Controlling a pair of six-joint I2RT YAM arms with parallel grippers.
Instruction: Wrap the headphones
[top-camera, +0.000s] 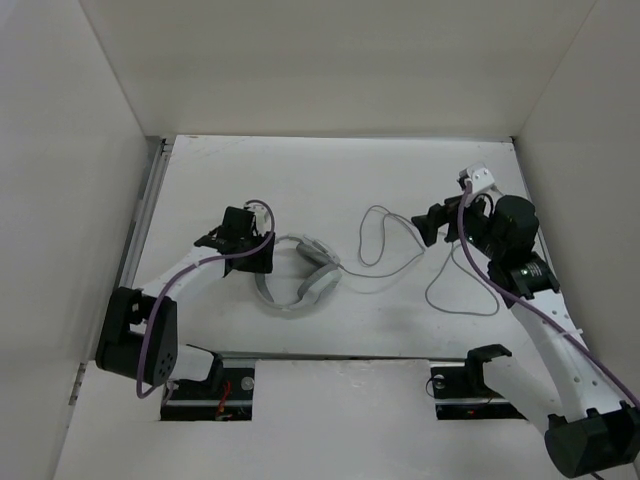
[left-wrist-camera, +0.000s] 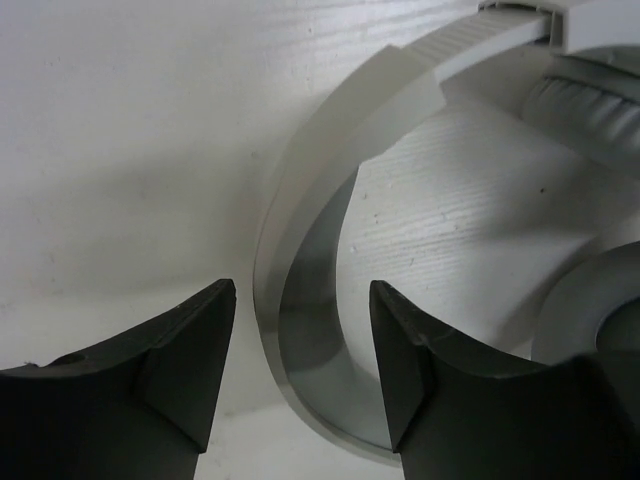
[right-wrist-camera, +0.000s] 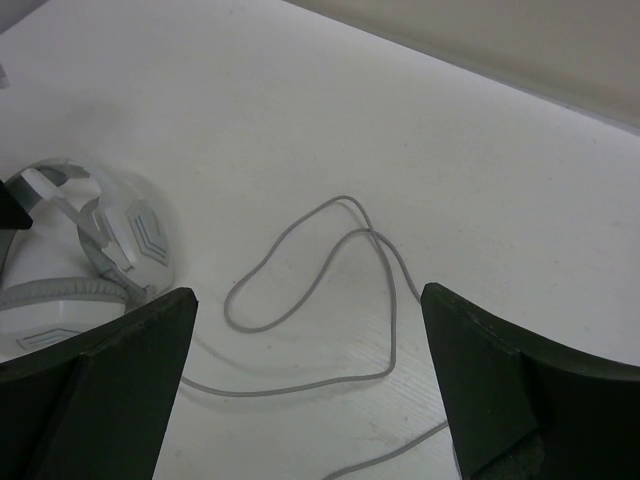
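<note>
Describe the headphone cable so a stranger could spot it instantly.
On the white table, find the light grey headphones left of centre. From them the cable trails rightward toward the right end effector: a thin grey line in loose loops, far thinner than the purple arm cables.

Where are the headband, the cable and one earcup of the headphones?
headband (left-wrist-camera: 305, 190), left wrist view, outer curve.
cable (right-wrist-camera: 230, 305), right wrist view, loop's left bend.
earcup (right-wrist-camera: 135, 235), right wrist view, outer shell.
</note>
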